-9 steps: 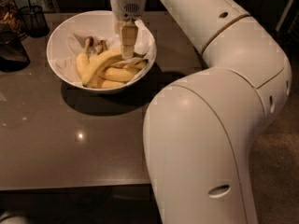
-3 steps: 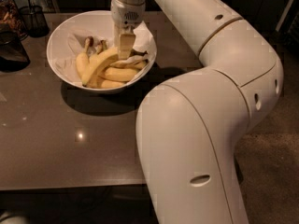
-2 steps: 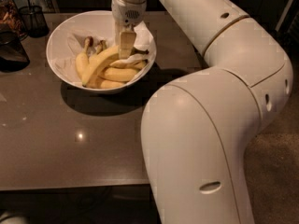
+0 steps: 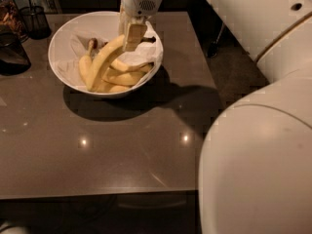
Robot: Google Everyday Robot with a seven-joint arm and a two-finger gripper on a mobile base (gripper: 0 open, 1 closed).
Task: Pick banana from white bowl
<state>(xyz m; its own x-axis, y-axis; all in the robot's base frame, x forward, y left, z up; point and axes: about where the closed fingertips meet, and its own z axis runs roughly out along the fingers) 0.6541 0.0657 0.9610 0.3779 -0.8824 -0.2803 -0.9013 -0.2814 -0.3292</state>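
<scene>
Over the back of the white bowl point(image 4: 58, 35), the hand point(image 4: 132, 37) reaches down at a tilt, closed on the upper end of the banana point(image 4: 105, 60). That long curved banana slants up from the pile, its lower end among shorter bananas point(image 4: 124, 77) on crumpled paper. Dark glass containers point(image 4: 12, 52) stand left of the bowl on the brown surface point(image 4: 122, 140).

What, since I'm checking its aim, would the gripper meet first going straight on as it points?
The banana: the gripper points down into the white bowl, right at that banana's upper end. It may be touching it, but depth is unclear.
</scene>
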